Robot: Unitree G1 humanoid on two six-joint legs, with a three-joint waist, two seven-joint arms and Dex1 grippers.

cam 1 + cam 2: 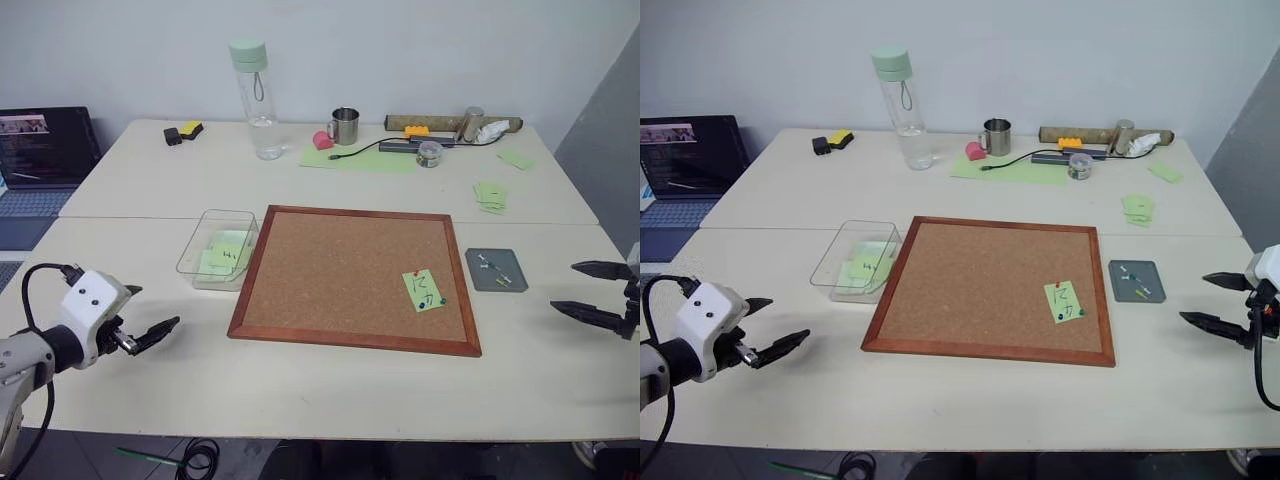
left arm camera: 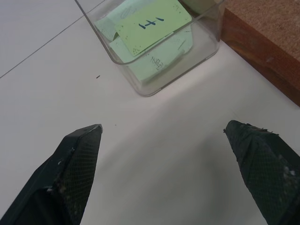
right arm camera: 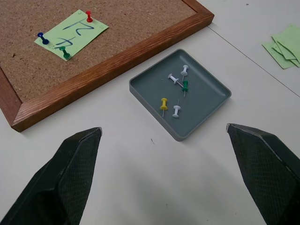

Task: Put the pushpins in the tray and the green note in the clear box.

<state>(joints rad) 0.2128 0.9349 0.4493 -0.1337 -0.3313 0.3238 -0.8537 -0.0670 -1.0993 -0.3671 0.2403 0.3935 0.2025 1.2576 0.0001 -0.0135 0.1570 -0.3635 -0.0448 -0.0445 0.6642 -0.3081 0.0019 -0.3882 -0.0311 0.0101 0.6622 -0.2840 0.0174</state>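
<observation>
The scribbled green note [image 1: 423, 290] sits on the corkboard [image 1: 330, 265] near its right front corner. A red pushpin [image 3: 89, 16], a blue one [image 3: 42, 37] and a green one [image 3: 64, 51] are stuck in it. Just right of the board lies the grey tray [image 1: 480, 280] with several pins inside. The clear box [image 1: 190, 262] stands at the board's left edge and holds green notes. My left gripper [image 1: 159, 305] hovers open, in front and to the left of the box. My right gripper [image 1: 562, 286] hovers open and empty, to the right of the tray.
At the back of the table stand a water bottle [image 1: 254, 98], a metal mug [image 1: 345, 126], a pale green sheet [image 1: 365, 158] with a cable, and small clutter. Loose green notes [image 1: 491, 196] lie at the right. A laptop [image 1: 45, 150] sits at the far left.
</observation>
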